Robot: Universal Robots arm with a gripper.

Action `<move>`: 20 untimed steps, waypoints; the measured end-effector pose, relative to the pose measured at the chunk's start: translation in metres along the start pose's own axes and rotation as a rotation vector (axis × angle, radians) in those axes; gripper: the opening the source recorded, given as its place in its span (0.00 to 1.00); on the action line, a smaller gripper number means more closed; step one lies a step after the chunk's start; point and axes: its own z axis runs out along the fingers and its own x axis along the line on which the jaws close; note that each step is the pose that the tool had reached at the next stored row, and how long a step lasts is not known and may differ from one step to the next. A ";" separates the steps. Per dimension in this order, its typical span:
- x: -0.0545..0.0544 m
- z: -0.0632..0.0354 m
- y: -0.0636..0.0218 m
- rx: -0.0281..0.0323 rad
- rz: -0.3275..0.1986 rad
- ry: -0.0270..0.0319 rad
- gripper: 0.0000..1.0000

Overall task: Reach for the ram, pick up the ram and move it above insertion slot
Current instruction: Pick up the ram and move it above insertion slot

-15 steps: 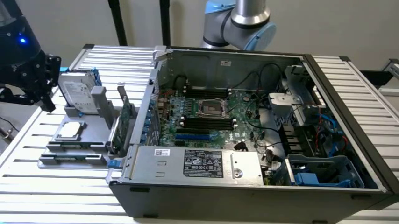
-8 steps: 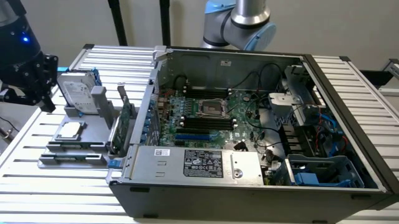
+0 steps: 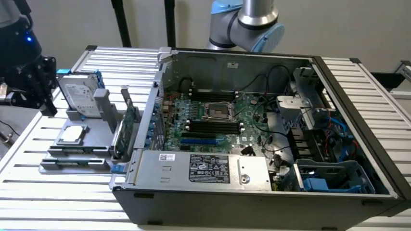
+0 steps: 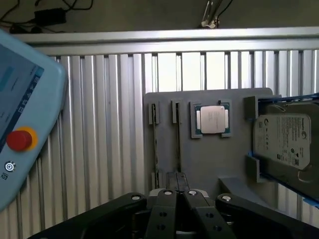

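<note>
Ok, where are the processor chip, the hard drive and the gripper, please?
processor chip point(image 4: 212, 119): wrist view, centre of its metal lid.
hard drive point(image 4: 285, 142): wrist view, on its label.
gripper point(image 4: 178, 176): wrist view, between its shut fingertips.

Your arm joint point(image 3: 247, 21): silver-grey metal housing, rounded light-blue cap point(image 3: 270, 36) on side. Your wrist assembly point(image 3: 26, 67): matte black, boxy, with one small blue light point(image 3: 27, 38) lit on upper part. Your gripper point(image 4: 175, 177): black flat-faced linkages, four round silver screw heads point(image 4: 168, 192) across knuckles, smaller dark holes lower on finger bars.
</note>
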 end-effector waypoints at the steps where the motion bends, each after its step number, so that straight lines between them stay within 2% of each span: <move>1: 0.000 0.0000 0.0000 0.0000 -0.003 0.0002 0.11; 7: 0.000 0.0001 0.0000 0.0001 -0.003 0.0002 0.12; 9: 0.000 0.0001 0.0000 0.0001 -0.003 0.0002 0.24; 10: 0.000 0.0001 0.0000 0.0000 -0.003 0.0003 0.24; 11: 0.000 0.0002 0.0000 0.0000 -0.003 0.0003 0.30; 13: 0.000 0.0009 -0.0001 0.0002 -0.001 0.0001 0.30; 14: 0.000 0.0016 -0.0001 0.0001 0.000 0.0000 0.36; 20: 0.000 0.0119 -0.0005 0.0000 0.011 -0.0004 0.36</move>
